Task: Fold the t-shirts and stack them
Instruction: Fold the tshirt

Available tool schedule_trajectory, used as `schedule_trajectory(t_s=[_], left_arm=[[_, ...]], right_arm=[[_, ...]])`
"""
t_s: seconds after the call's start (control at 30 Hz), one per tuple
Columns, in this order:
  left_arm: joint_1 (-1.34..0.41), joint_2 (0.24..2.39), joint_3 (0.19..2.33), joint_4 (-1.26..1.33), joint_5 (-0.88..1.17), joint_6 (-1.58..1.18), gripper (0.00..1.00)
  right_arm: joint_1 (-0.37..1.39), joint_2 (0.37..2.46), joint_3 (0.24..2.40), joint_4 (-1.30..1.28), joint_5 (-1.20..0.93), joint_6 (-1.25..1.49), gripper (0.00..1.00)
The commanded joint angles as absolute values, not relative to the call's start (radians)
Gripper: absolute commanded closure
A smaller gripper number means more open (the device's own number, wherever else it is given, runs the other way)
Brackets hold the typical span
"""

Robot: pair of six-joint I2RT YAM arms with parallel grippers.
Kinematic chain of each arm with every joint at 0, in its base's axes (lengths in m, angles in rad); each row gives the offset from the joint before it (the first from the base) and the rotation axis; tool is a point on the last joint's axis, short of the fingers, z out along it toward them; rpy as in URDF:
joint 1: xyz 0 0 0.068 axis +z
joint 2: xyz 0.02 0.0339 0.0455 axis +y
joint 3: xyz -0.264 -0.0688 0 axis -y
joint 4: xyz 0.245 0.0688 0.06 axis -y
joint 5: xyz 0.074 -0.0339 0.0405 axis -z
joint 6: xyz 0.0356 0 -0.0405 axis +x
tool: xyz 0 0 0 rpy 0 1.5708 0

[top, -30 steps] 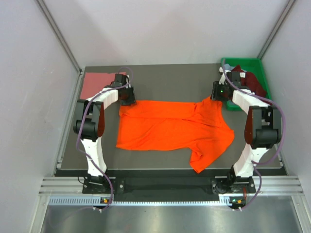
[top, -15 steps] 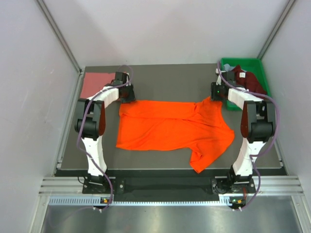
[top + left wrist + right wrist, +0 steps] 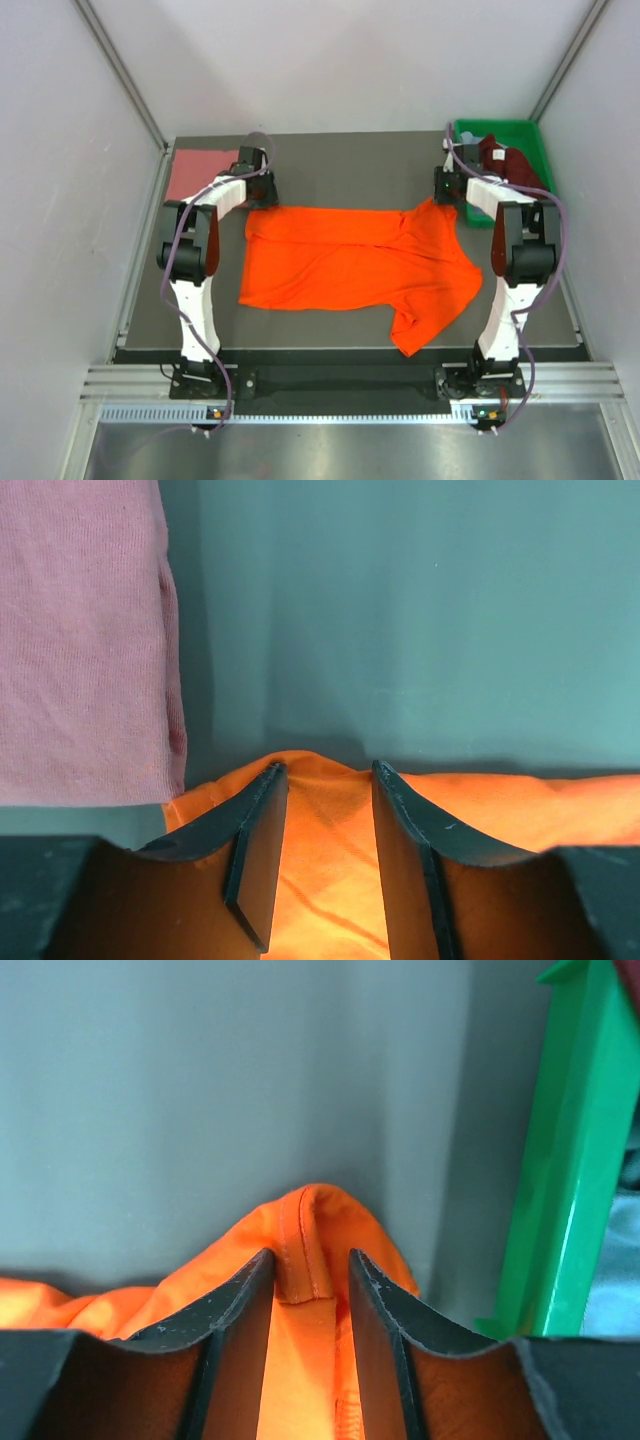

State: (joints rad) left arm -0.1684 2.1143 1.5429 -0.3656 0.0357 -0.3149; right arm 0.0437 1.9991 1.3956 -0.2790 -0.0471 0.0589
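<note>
A bright orange t-shirt [image 3: 350, 265] lies spread flat across the middle of the table. My left gripper [image 3: 264, 203] stands at its far left corner, jaws open, with a hump of orange cloth [image 3: 500, 810] between the fingers [image 3: 325, 768]. At the far right corner my right gripper [image 3: 445, 200] also straddles the shirt. A raised fold of the hem [image 3: 310, 1210] sits in the narrow gap of its jaws [image 3: 308, 1253]. The salmon pink t-shirt [image 3: 195, 172] lies folded at the far left, just left of my left gripper [image 3: 80, 640].
A green bin [image 3: 520, 130] stands at the far right corner, close beside my right gripper [image 3: 560, 1160]. It holds a dark maroon t-shirt [image 3: 515, 165] and some pale blue-grey cloth [image 3: 610, 1290]. Grey walls close in the table [image 3: 350, 160] on three sides.
Both arms have reached a little farther toward the back of the table. The right jaws have narrowed round the hem fold. The shirt has barely shifted.
</note>
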Motion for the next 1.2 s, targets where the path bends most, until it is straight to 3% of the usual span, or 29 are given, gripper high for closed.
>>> schedule_trajectory(t_s=[0.0, 0.1, 0.13, 0.17, 0.2, 0.5, 0.93, 1.1, 1.17], left_arm=[[-0.167, 2.144, 1.557, -0.376, 0.009, -0.316, 0.55], [-0.167, 2.146, 1.555, -0.388, -0.036, -0.321, 0.55], [-0.167, 2.145, 1.554, -0.394, -0.046, -0.324, 0.55], [-0.167, 2.145, 1.552, -0.399, -0.055, -0.327, 0.55], [-0.167, 2.141, 1.549, -0.402, -0.063, -0.333, 0.55], [-0.167, 2.129, 1.523, -0.411, -0.150, -0.354, 0.55], [-0.167, 2.128, 1.539, -0.419, -0.190, -0.362, 0.55], [-0.169, 2.095, 1.598, -0.436, -0.140, -0.356, 0.55], [-0.169, 2.068, 1.632, -0.455, -0.123, -0.338, 0.55]], right_arm=[[0.046, 2.020, 1.459, -0.255, -0.044, 0.081, 0.64], [0.046, 2.028, 1.471, -0.255, -0.049, 0.092, 0.73], [0.046, 2.025, 1.471, -0.258, -0.045, 0.094, 0.80], [0.048, 2.019, 1.463, -0.256, -0.034, 0.101, 0.96], [0.048, 2.000, 1.454, -0.252, -0.020, 0.106, 1.00], [0.048, 1.841, 1.290, -0.186, 0.199, 0.172, 1.00], [0.048, 1.832, 1.273, -0.236, 0.304, 0.230, 1.00], [0.060, 1.798, 1.299, -0.288, 0.258, 0.253, 0.85], [0.071, 1.757, 1.313, -0.331, 0.250, 0.244, 0.74]])
